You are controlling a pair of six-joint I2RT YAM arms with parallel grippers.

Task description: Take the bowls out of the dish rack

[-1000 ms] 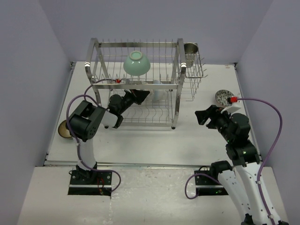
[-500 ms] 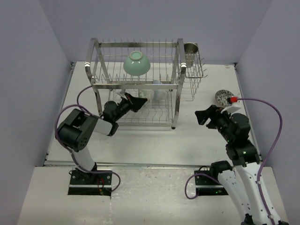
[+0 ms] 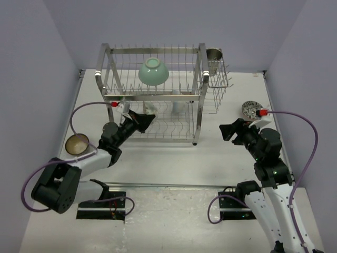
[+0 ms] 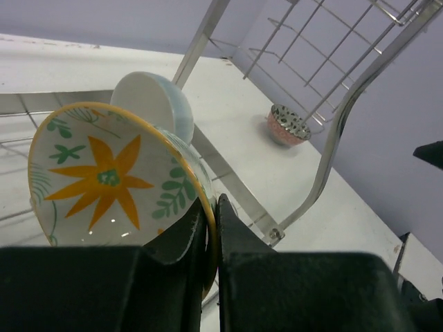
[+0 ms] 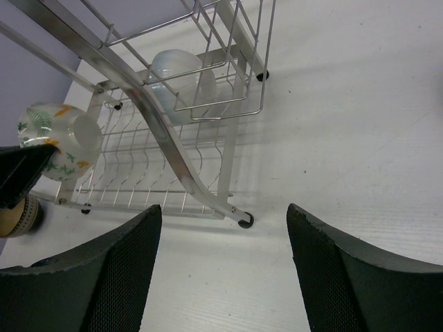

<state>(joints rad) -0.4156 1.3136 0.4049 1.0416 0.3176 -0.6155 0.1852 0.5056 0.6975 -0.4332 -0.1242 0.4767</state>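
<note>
1. From above, the flowered bowl (image 3: 150, 109) is mostly hidden by the left gripper (image 3: 143, 120) and the wires of the dish rack (image 3: 200, 89); only a pale sliver shows.
2. The right wrist view cuts off the brown striped bowl (image 5: 14, 218) at its left edge. A pale bowl (image 5: 176, 72) sits on the lower tier, and no pattern can be made out on it.
3. The left gripper's fingers (image 4: 228, 235) are clamped on the flowered bowl's rim. They hold it tipped on its side at the left front of the lower tier. Whether it is clear of the frame, I cannot tell.
4. The right gripper (image 5: 223, 213) has its jaws wide apart and grips nothing. It hangs over the table (image 3: 221, 158) to the right of the rack.
5. The table is white and bare-topped, closed in by plain lilac walls (image 3: 31, 52).
6. The mint-green bowl (image 3: 153, 71) lies upside down on the upper tier, and a steel cup (image 3: 214, 55) stands in the side basket.
7. The pinkish bowl (image 3: 249, 109) rests on the table to the right of the rack. The brown striped bowl rests on the table to the left.
8. Only the left wrist view shows the orange-yellow flower and green leaves inside the held bowl. Only the top view shows the upper tier.
</note>
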